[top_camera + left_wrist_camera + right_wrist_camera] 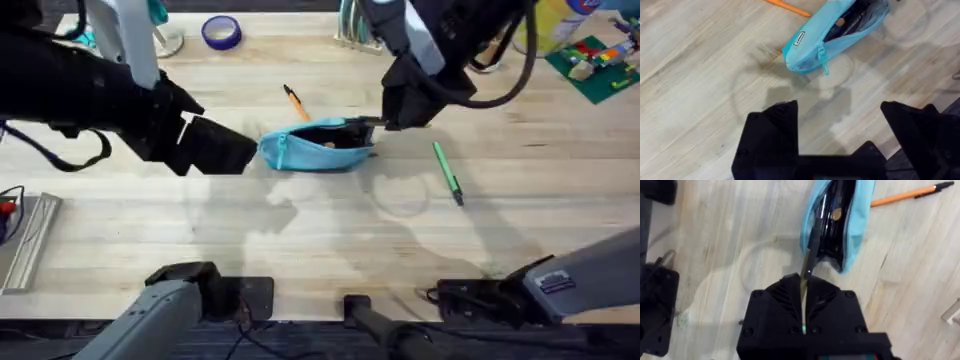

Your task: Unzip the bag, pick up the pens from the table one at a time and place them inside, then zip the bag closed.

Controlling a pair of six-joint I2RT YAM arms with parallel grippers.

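Observation:
The light blue bag lies unzipped mid-table, its dark inside showing. My right gripper hangs at the bag's right end, shut on a slim yellowish pen whose dark tip pokes into the opening. My left gripper sits just off the bag's left end, open and holding nothing, with the bag a short way ahead of its fingers. An orange pen lies behind the bag. A green pen lies to its right on the table.
A purple tape roll and a clear stand sit at the back left. A green plate with toy bricks is at the back right. A metal piece lies at the left edge.

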